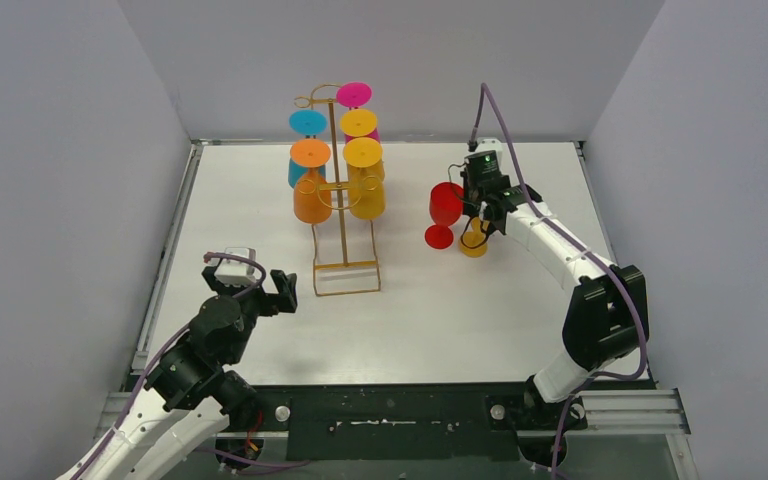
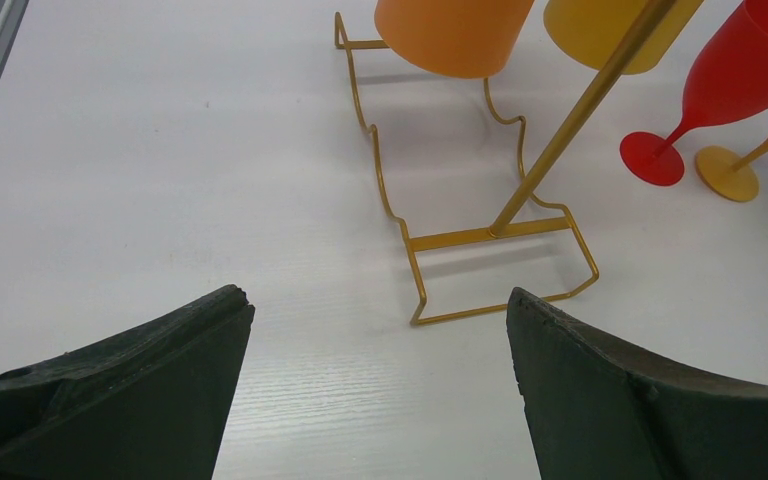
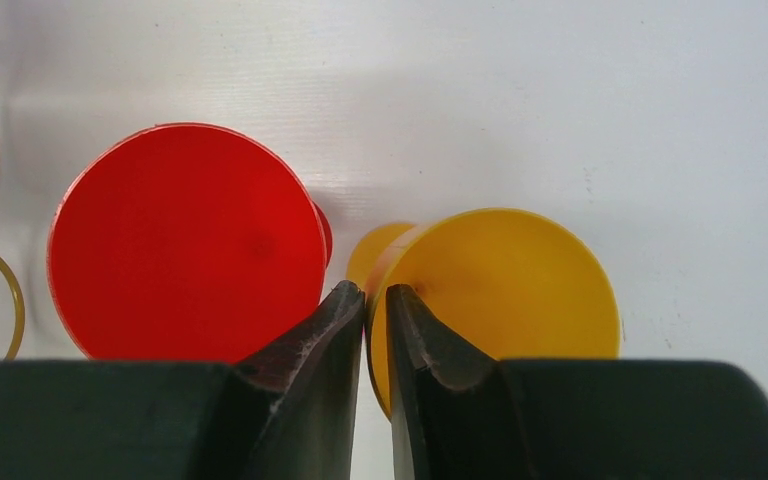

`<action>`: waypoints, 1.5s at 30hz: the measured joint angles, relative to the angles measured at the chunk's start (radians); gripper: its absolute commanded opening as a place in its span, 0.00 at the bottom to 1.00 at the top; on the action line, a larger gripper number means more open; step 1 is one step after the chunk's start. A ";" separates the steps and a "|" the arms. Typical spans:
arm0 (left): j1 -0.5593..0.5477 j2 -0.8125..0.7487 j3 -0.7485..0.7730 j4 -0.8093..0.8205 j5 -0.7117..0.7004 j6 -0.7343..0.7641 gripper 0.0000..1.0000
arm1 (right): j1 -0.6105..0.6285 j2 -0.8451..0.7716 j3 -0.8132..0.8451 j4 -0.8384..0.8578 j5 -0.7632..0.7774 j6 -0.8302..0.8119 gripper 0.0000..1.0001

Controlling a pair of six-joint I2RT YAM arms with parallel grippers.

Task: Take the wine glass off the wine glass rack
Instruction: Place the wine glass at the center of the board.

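White table (image 1: 460, 330) inside plain grey walls carries everything. Your right gripper (image 3: 375, 300) has its jaws almost together, pinched on the rim wall of the yellow wine glass (image 3: 505, 280), seemingly with one finger inside the bowl and one outside. That glass is off the wine glass rack (image 1: 346, 265), at the rack's 3 o'clock. I judge it stands foot-down on the table, so the grip looks there only to steady it until you let go.

Mind the red glass (image 3: 185, 240). It stands just at the yellow one's 9 o'clock, and your outer finger sits in the narrow space between them, so opening wide could nudge it.

Your left gripper (image 2: 375, 297) hangs with its fingers wide apart and holding nothing, at 8 o'clock of the rack's base, out of the way. More glasses hang upside down on the rack, among them an orange glass (image 1: 312, 200).
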 measured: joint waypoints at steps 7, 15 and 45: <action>0.002 0.000 0.000 0.000 0.002 0.003 0.97 | 0.000 0.002 0.024 -0.017 -0.007 0.000 0.20; 0.008 0.000 0.000 0.000 0.004 0.002 0.97 | 0.000 -0.010 0.062 -0.055 -0.047 0.003 0.26; 0.146 0.410 0.464 -0.133 0.030 0.129 0.97 | 0.000 -0.698 -0.320 0.057 -0.408 0.262 0.45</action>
